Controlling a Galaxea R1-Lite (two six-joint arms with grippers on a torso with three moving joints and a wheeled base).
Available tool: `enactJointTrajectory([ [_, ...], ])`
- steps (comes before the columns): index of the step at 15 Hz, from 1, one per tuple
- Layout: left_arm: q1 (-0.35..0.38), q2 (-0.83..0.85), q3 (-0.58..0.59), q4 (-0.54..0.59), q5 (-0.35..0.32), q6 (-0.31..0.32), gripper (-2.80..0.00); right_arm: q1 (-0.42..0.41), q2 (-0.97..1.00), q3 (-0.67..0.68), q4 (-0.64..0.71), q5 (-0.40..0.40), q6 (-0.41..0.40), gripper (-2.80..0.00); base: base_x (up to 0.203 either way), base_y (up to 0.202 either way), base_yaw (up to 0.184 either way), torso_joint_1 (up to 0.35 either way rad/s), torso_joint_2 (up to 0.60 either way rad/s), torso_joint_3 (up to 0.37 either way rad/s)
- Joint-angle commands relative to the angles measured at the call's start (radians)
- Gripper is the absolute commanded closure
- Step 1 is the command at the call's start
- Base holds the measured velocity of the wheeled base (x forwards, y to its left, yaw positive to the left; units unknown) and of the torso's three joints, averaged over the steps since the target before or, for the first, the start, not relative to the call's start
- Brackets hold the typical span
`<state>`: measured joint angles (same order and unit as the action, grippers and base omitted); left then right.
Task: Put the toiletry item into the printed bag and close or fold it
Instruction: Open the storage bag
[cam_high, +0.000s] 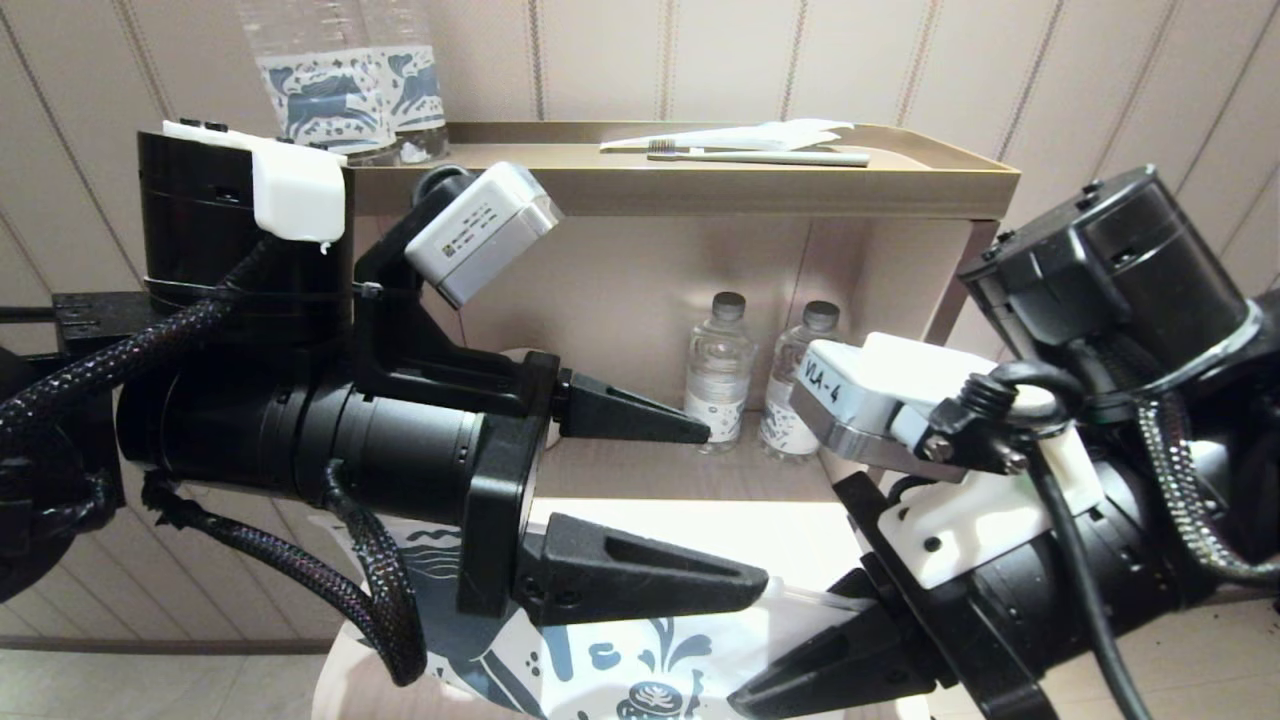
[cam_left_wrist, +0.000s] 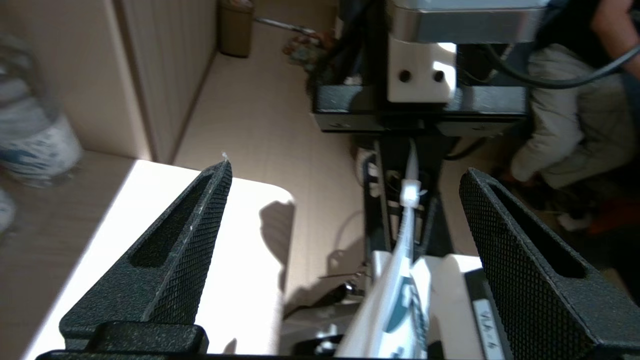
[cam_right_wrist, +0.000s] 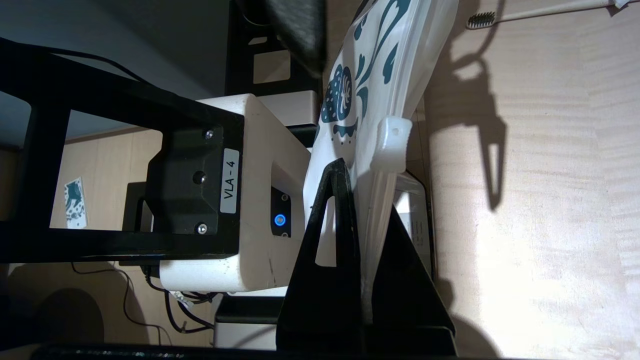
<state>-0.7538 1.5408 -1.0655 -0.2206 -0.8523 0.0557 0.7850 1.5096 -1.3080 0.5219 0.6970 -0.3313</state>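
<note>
The printed bag (cam_high: 620, 665), white with dark blue and teal motifs, hangs low in front of me over the pale table. My right gripper (cam_high: 790, 670) is shut on the bag's edge (cam_right_wrist: 370, 75), just behind its white slider clip (cam_right_wrist: 392, 145). My left gripper (cam_high: 735, 512) stands open beside it, and the bag (cam_left_wrist: 400, 295) runs edge-on between its two fingers without touching them. A slim white toothbrush (cam_right_wrist: 540, 11) with a dark bristle head lies on the wooden table beyond the bag. The small white tube is out of view.
A tan tray (cam_high: 700, 185) on top of the shelf unit carries a greyish-green toothbrush (cam_high: 760, 156) with a white wrapper and two blue-labelled bottles (cam_high: 340, 90). Two small water bottles (cam_high: 718, 370) stand in the shelf recess behind the grippers.
</note>
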Motion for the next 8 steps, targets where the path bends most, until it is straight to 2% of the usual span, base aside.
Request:
enactJointTrajectory([
  [1,0.0,0.013,-0.005,-0.011,0.011,0.01,-2.8,0.0,-0.003,-0.006,0.003,0.005,0.001,0.0,0.0,0.0,0.0,0.0,0.0,0.0],
  [8,-0.001,0.005,0.028,-0.013,0.013,0.013,-2.8,-0.001,0.006,-0.016,0.003,0.007,0.015,0.0,0.0,0.0,0.0,0.0,0.0,0.0],
])
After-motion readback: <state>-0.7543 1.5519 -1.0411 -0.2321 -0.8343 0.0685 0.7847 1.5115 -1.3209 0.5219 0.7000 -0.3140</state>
